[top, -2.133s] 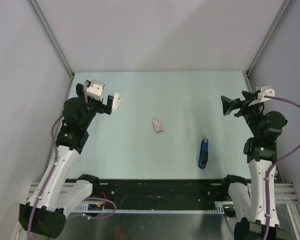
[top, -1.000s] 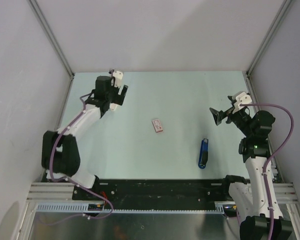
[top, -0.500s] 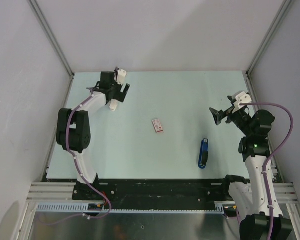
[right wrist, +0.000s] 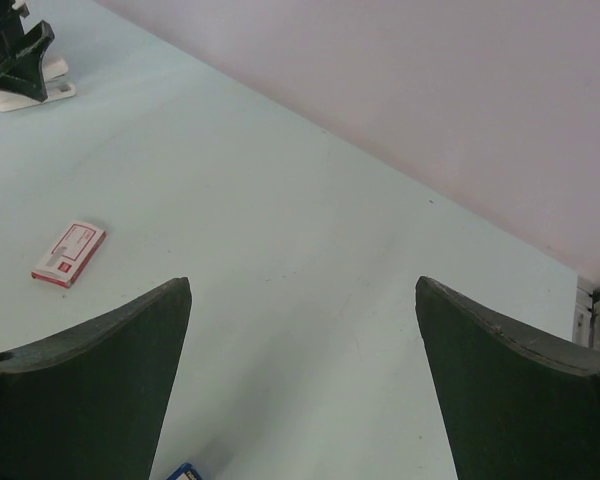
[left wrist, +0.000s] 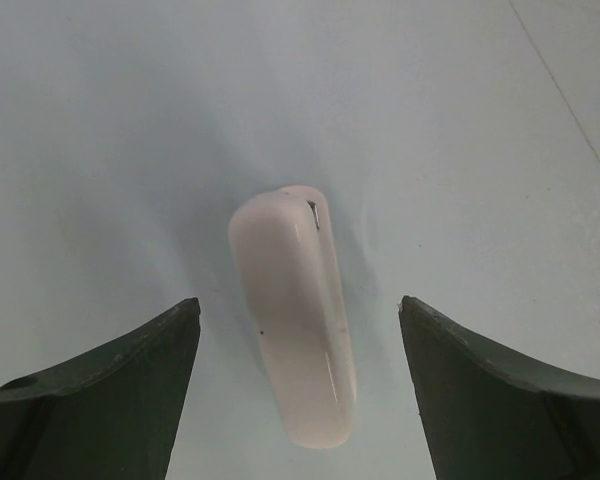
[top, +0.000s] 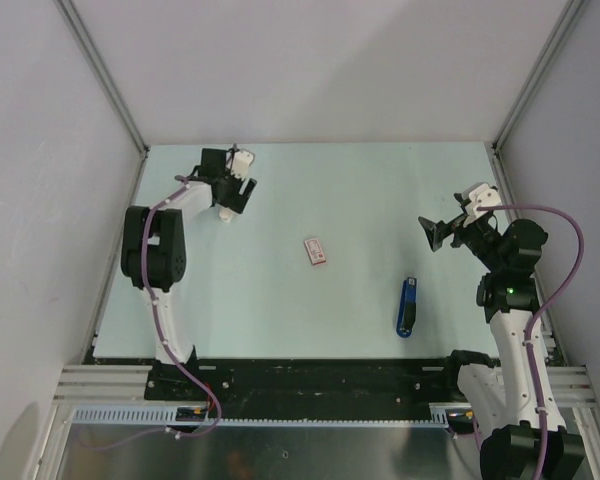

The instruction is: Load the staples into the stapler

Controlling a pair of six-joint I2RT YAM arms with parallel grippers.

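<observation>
On the bench [top: 380,200] a white oblong [left wrist: 292,340] is straddled by the open left tool [left wrist: 295,303], seemingly for grasping; the right tool [right wrist: 300,285] is open.

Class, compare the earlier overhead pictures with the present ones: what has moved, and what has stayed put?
The left arm unfolded toward the far left and lowered its jaws around a pale oblong thing; they stand open either side, not touching it. The right arm swung slightly inward early, then held, jaws open. Nothing was grasped. The staple box and blue stapler stayed put.
</observation>
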